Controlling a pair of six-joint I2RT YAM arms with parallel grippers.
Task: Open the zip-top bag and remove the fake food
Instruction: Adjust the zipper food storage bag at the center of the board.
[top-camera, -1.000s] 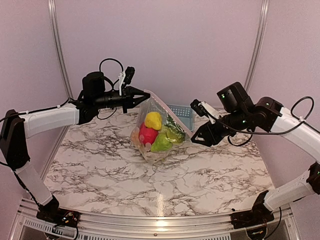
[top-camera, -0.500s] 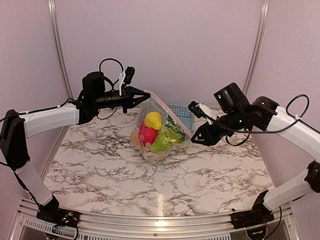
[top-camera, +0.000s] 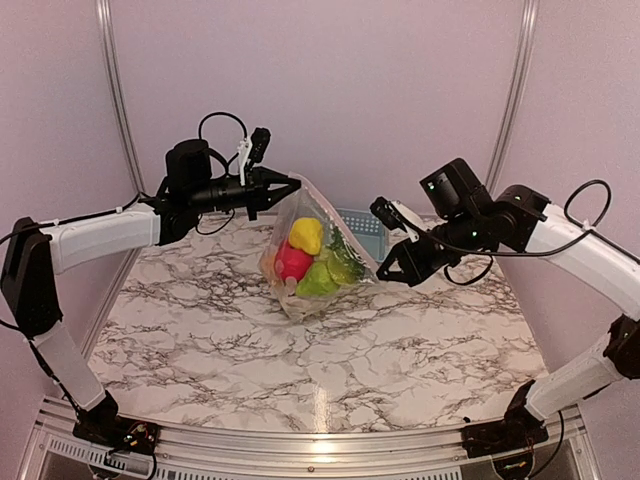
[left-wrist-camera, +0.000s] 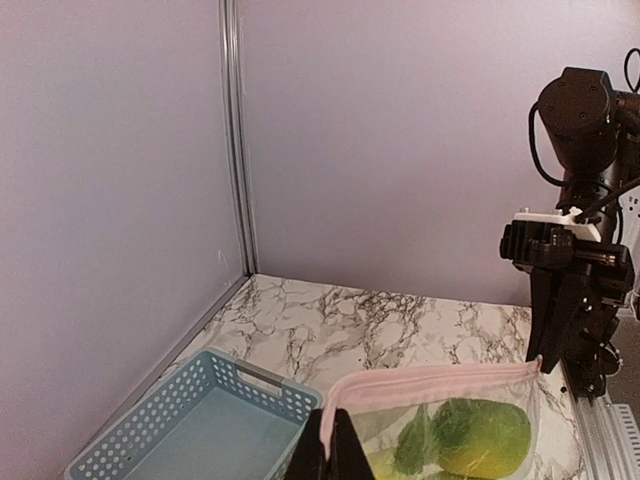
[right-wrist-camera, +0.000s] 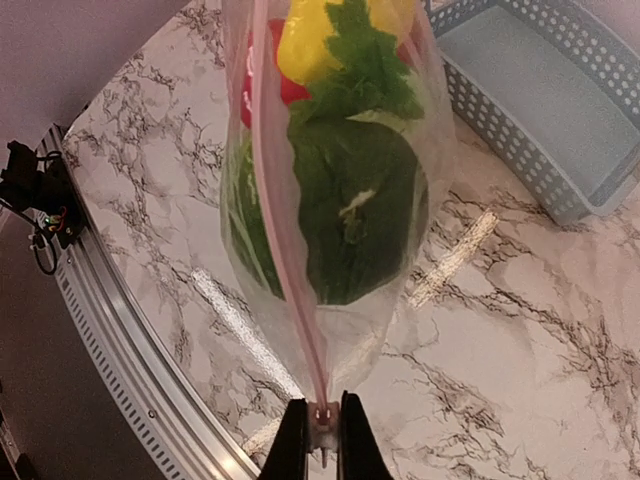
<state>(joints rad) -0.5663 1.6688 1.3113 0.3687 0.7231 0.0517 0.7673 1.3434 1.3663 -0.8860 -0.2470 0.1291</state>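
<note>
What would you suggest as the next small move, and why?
Probably the right gripper should slide its pinched zipper end along the strip toward the left gripper: both pinch opposite ends of the zip-top bag, apparently shut, fake food inside.

Bright, even, diffuse light from overhead, faint soft shadows, white glare streaks on the marble table (top-camera: 320, 400), mild sheen on the zip-top bag (right-wrist-camera: 330, 180), views mostly sharp, front rail (top-camera: 300, 440) bowed by lens distortion.
</note>
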